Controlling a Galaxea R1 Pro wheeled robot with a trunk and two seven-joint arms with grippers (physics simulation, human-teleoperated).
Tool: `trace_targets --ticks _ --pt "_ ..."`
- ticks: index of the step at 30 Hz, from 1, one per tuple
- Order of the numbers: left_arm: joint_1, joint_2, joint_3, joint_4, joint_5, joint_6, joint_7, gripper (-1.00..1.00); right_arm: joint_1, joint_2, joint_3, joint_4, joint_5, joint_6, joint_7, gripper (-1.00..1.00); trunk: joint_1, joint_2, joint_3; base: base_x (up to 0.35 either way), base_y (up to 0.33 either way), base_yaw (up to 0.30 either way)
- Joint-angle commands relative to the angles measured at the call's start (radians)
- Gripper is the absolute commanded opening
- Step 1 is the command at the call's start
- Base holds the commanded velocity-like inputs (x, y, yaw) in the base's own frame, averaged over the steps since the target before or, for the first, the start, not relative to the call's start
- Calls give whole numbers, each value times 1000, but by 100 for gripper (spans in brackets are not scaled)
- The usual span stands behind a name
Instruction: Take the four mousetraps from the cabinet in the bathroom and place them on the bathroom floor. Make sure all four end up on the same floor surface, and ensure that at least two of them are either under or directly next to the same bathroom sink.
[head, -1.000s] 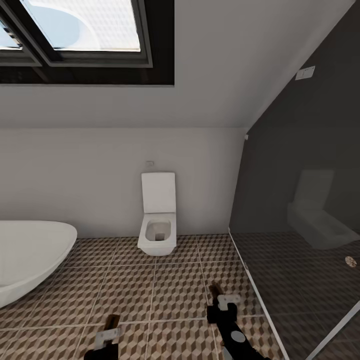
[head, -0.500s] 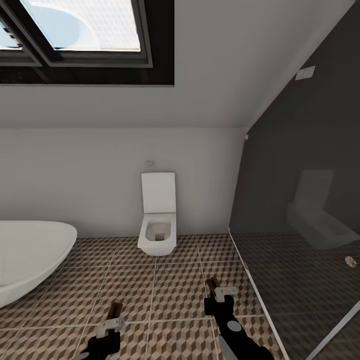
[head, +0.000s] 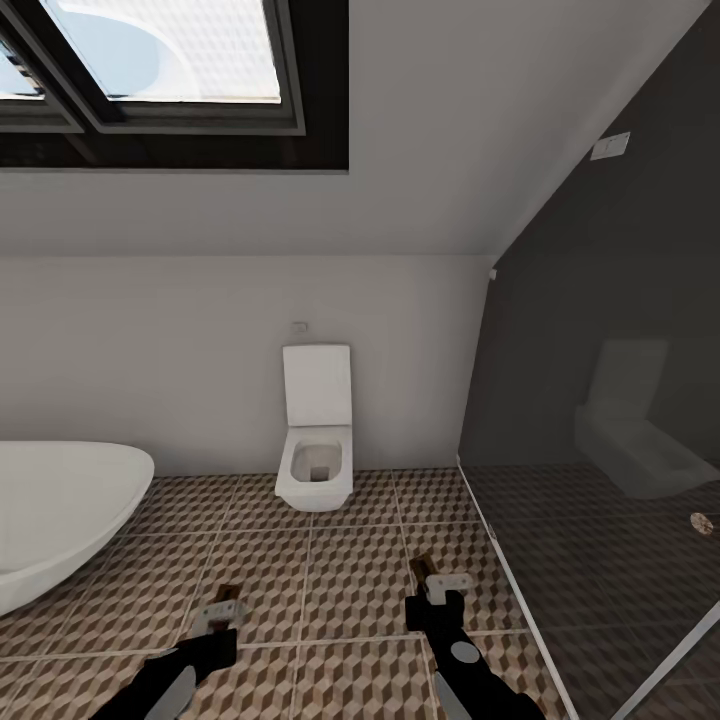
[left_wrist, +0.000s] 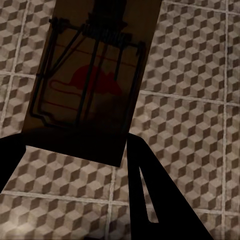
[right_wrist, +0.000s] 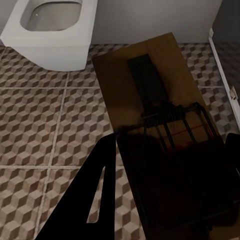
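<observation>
My left gripper is shut on a tan mousetrap with black wire and a red mouse print, held over the cube-patterned bathroom floor. In the head view that trap shows edge-on at the fingertips. A second mousetrap sits in my right gripper, which is shut on it low above the tiles; its tip pokes forward in the head view. Dark fingers flank the trap. The cabinet and the bathroom sink are out of view.
A white toilet stands against the far wall straight ahead, also close in the right wrist view. A white bathtub sits at the left. A dark glass shower screen and darker floor bound the right side.
Both arms have pushed forward over the tiles, the left one farther, each still carrying its trap. The camera has not moved.
</observation>
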Motion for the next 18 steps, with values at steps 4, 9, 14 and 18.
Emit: trace_targets --ticks 4,9,14,18 --pt "-1 0 -4 -33 8 36 12 -100 -1 -1 5 -3 -11 -1 -13 -100 1 -2 -2 0 0 0" --pt "-1 -10 -4 -70 8 170 35 -100 -1 -1 4 -22 -12 17 -16 -100 1 -2 -2 0 0 0" --pt "-1 -19 -4 -73 8 200 57 -100 -1 -1 1 -83 -20 170 -15 -100 1 -2 -2 0 0 0" --pt "-1 -25 -5 -73 8 202 58 -100 -1 -2 -1 -127 -22 239 -15 -100 1 -2 -2 0 0 0"
